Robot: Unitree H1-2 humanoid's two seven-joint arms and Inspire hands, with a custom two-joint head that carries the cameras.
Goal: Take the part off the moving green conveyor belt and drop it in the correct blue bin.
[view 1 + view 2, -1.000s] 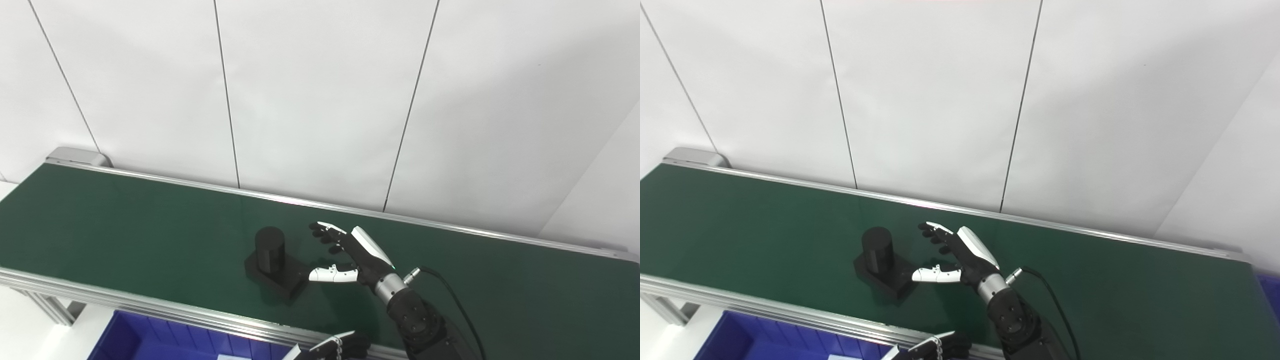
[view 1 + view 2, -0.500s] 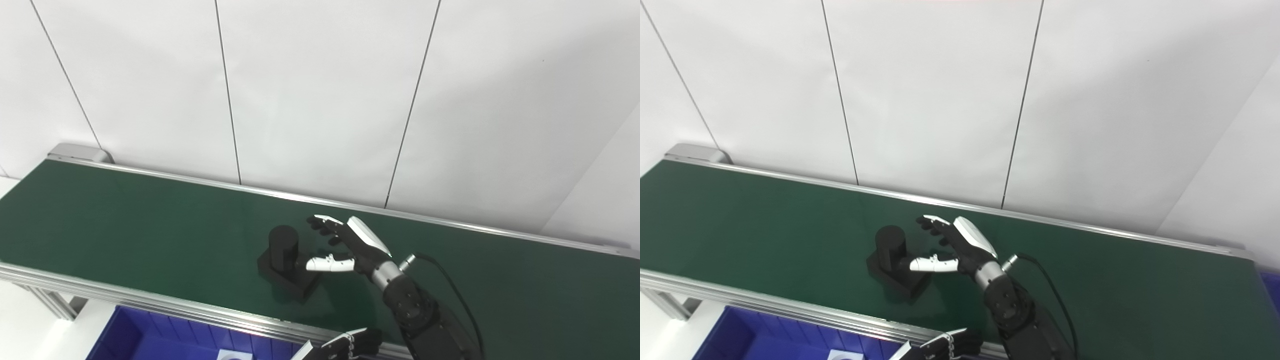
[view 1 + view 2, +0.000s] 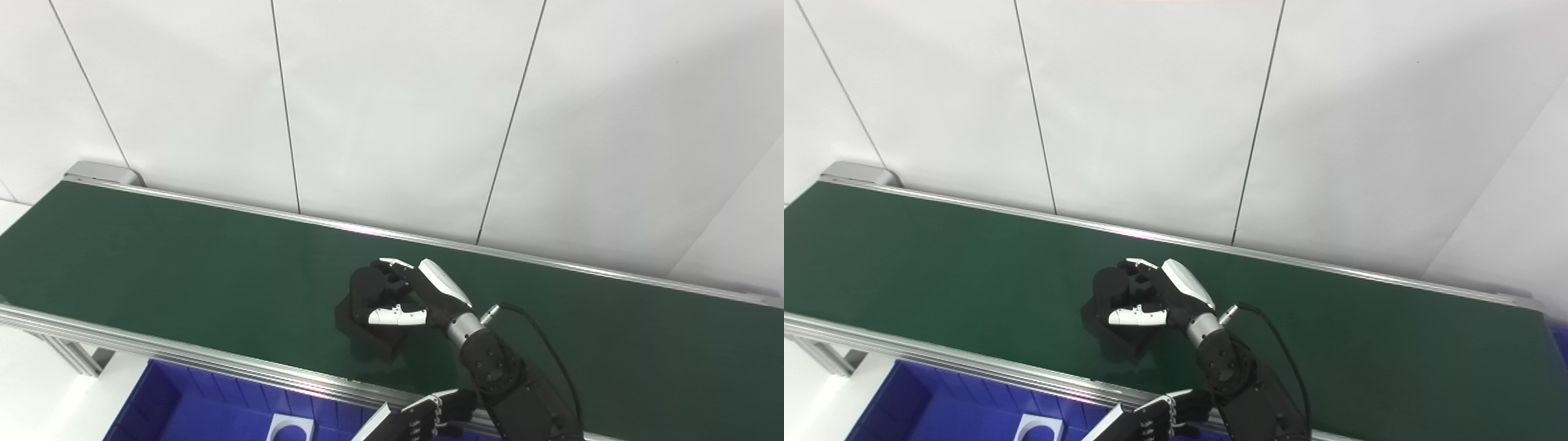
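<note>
A black part [image 3: 360, 293], an upright cylinder on a square base, stands on the green conveyor belt [image 3: 184, 257] near its front rail. My right hand [image 3: 422, 294] reaches it from the right. Its fingers curl round the far side of the cylinder and the white-tipped thumb [image 3: 392, 316] lies across the near side, but the hand is not yet shut on the part. The base still rests on the belt. My left hand [image 3: 1151, 419] shows only partly at the bottom edge, below the front rail, fingers stretched out and holding nothing.
A blue bin [image 3: 184, 410] sits under the belt's front rail at the bottom left, with a white piece [image 3: 291, 427] lying in it. A corner of blue [image 3: 1559, 334] shows past the belt's right end. White wall panels stand behind the belt.
The part rode the belt rightward into my right hand, whose fingers and thumb have not yet closed round the cylinder. The view has shifted slightly. My left hand rose a little into the picture.
</note>
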